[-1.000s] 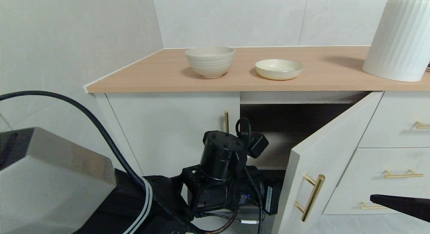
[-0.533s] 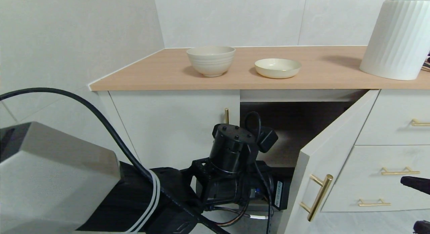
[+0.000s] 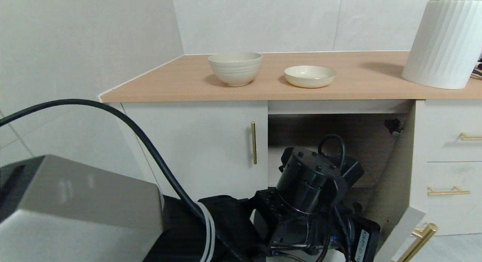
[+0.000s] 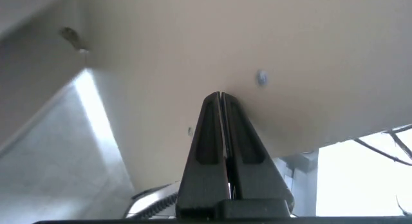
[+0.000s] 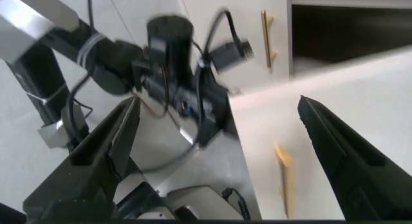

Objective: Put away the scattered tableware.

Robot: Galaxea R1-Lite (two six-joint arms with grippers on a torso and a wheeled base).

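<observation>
- Left gripper (image 4: 220, 95) has its two black fingers pressed flat together with nothing between them, the tips right up at a pale panel (image 4: 309, 50); whether they touch it I cannot tell.
- Right gripper (image 5: 217, 102) is spread wide and empty, low down and facing the white cabinet door (image 5: 341, 121).
- That door stands swung wide, its gold bar handle (image 3: 418, 243) low on the right, so the open cabinet compartment (image 3: 331, 141) is exposed.
- Both pieces of tableware sit on the wooden countertop (image 3: 369, 81), well above both grippers: a beige ribbed ceramic bowl (image 3: 235, 68) and, near it but apart, a shallow cream dish (image 3: 309, 76).
- Neither piece is put away yet; pushing the door further open comes next.
- Likely risks: the left arm, low in the doorway, could knock the door or cabinet frame as it rises.
- Glazed rims may slip from a thin pinch, and the shallow dish offers little edge.
- Reaching right could clip the tall white ribbed cylinder (image 3: 444, 43).
</observation>
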